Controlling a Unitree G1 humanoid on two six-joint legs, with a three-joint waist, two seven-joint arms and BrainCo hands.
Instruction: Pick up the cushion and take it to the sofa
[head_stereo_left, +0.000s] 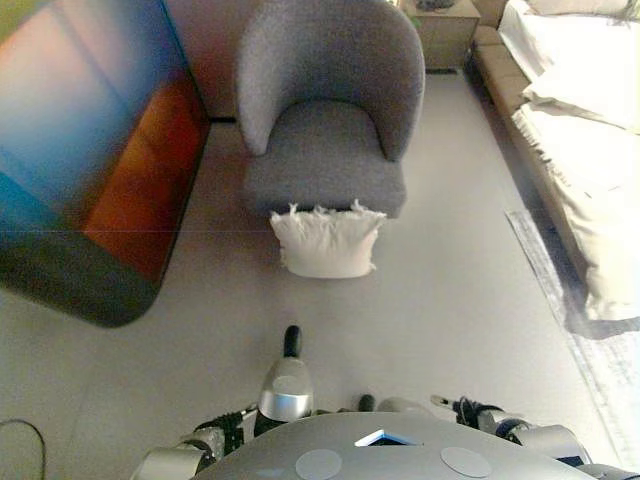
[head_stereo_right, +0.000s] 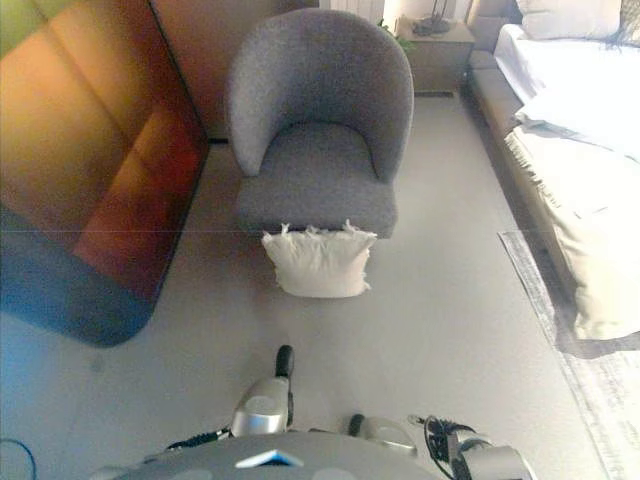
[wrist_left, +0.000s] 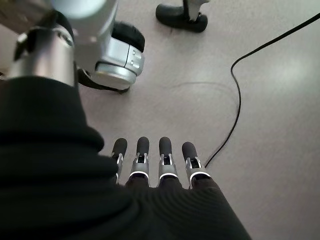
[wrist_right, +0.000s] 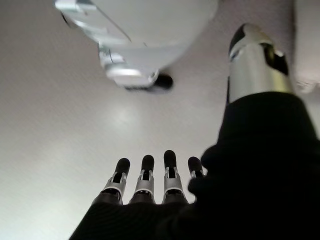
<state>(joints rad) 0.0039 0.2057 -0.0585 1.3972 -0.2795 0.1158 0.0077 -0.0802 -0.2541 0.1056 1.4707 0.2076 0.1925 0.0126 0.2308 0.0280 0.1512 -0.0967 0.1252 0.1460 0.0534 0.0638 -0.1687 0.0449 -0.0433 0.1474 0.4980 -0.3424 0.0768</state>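
A white cushion (head_stereo_left: 326, 242) with fringed edges stands on the floor, leaning against the front of a grey armchair (head_stereo_left: 325, 120); it also shows in the right eye view (head_stereo_right: 320, 262). A sofa (head_stereo_left: 590, 150) draped in white covers runs along the right side. My left hand (wrist_left: 155, 160) hangs low over the floor with straight fingers, empty. My right hand (wrist_right: 150, 180) also hangs over the floor with straight fingers, empty. Both hands are well short of the cushion.
A large dark panel (head_stereo_left: 90, 150) with coloured reflections stands at the left. A pale rug (head_stereo_left: 590, 330) lies in front of the sofa. A wooden side table (head_stereo_left: 440, 30) stands at the back. A black cable (wrist_left: 235, 100) lies on the floor by my left hand.
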